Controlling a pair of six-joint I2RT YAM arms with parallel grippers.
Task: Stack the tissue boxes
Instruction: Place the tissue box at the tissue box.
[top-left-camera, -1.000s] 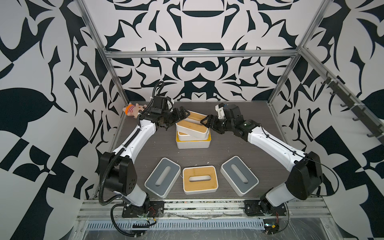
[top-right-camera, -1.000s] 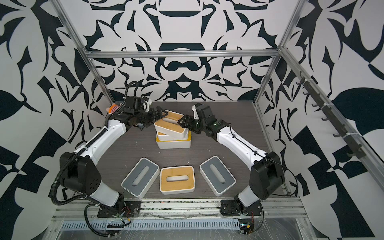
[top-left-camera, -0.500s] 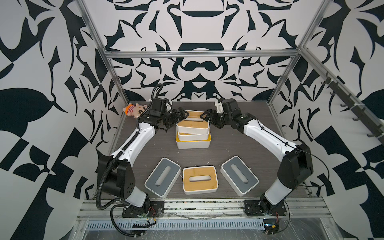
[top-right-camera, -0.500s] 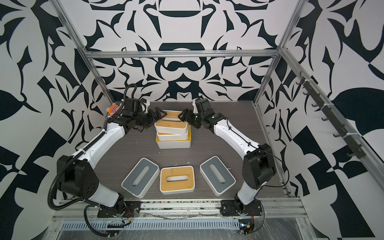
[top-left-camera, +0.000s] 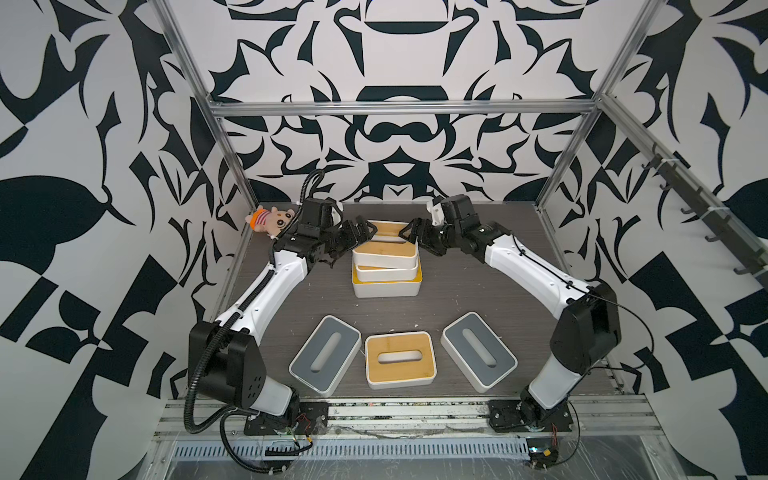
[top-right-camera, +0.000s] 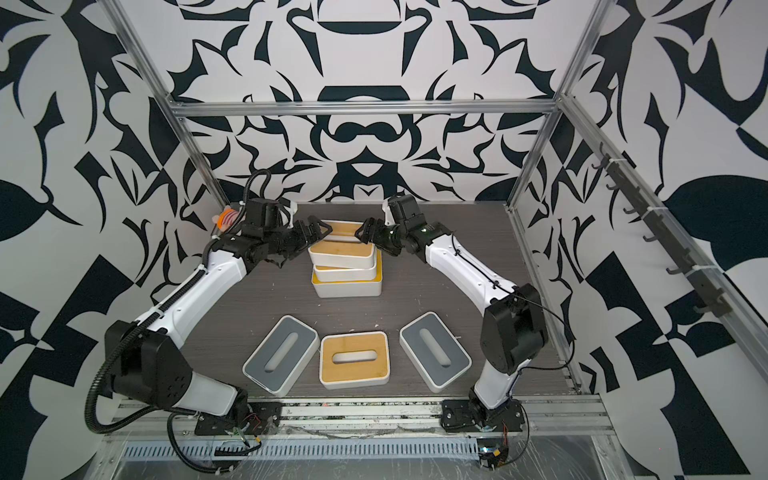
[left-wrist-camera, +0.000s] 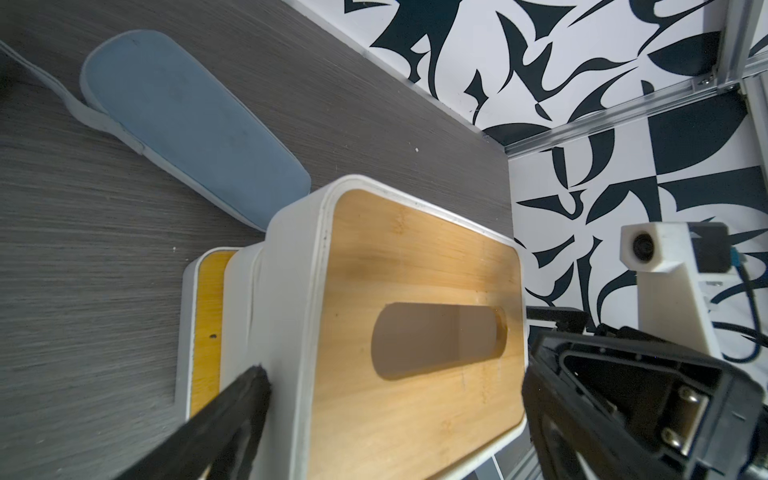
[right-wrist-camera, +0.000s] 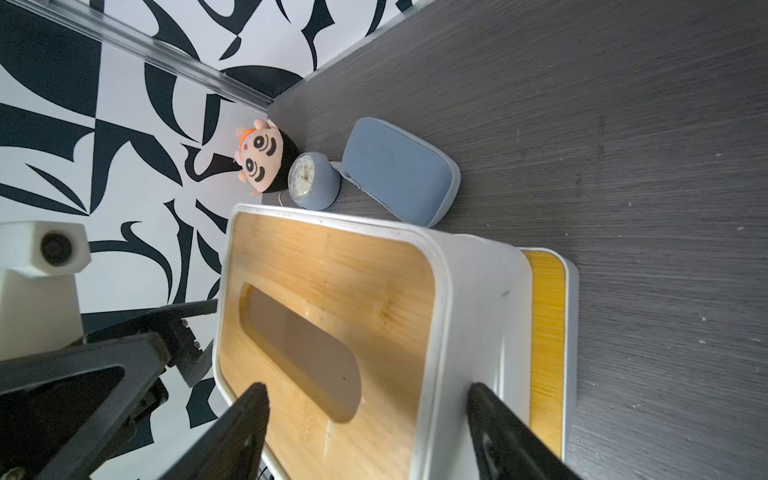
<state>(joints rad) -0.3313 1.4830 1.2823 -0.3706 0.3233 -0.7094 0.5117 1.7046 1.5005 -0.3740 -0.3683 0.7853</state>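
At the back centre stands a stack of tissue boxes: a yellow-lidded box (top-left-camera: 386, 287) at the bottom, a bamboo-lidded box (top-left-camera: 388, 274) on it, and a second bamboo-lidded box (top-left-camera: 386, 251) (top-right-camera: 340, 249) on top, slightly skewed. My right gripper (top-left-camera: 413, 232) (right-wrist-camera: 368, 395) is closed on the top box's right end, one finger over the lid and the other against the white wall. My left gripper (top-left-camera: 365, 230) (left-wrist-camera: 390, 399) stands wide open round its left end, with one finger (left-wrist-camera: 245, 395) beside the wall. Two grey-lidded boxes (top-left-camera: 326, 353) (top-left-camera: 478, 351) flank a bamboo one (top-left-camera: 401, 357) at the front.
A plush toy (top-left-camera: 268, 220) sits in the back left corner, with a small blue-grey clock (right-wrist-camera: 309, 180) and a blue-grey soft pouch (right-wrist-camera: 399, 174) beside it, behind the stack. Aluminium frame posts (top-left-camera: 232, 166) edge the table.
A second ago the top bamboo box hung tilted and askew over the stack. It now lies squarer on it. My right gripper has moved slightly towards the back.
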